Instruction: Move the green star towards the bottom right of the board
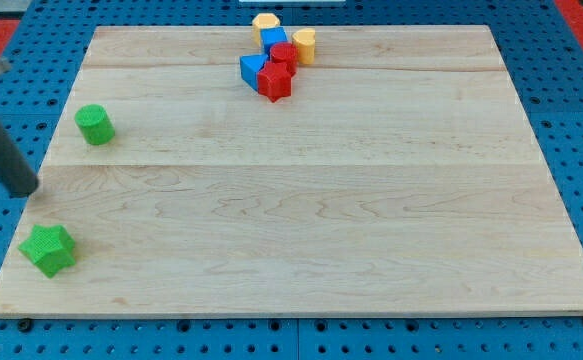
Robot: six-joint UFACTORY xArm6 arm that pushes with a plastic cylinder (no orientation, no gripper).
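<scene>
My tip (26, 192), the tool's bare rod end, holds nothing and sits at the tabletop's (301, 230) left edge. Green star (48, 249): just below the tip and slightly to the view's right, apart from it, at the bottom-left corner. Green cylinder (95, 124): above-right of the tip. Far up and right of the tip: clustered yellow (265, 21), blue (254, 68) and red blocks (275, 82).
</scene>
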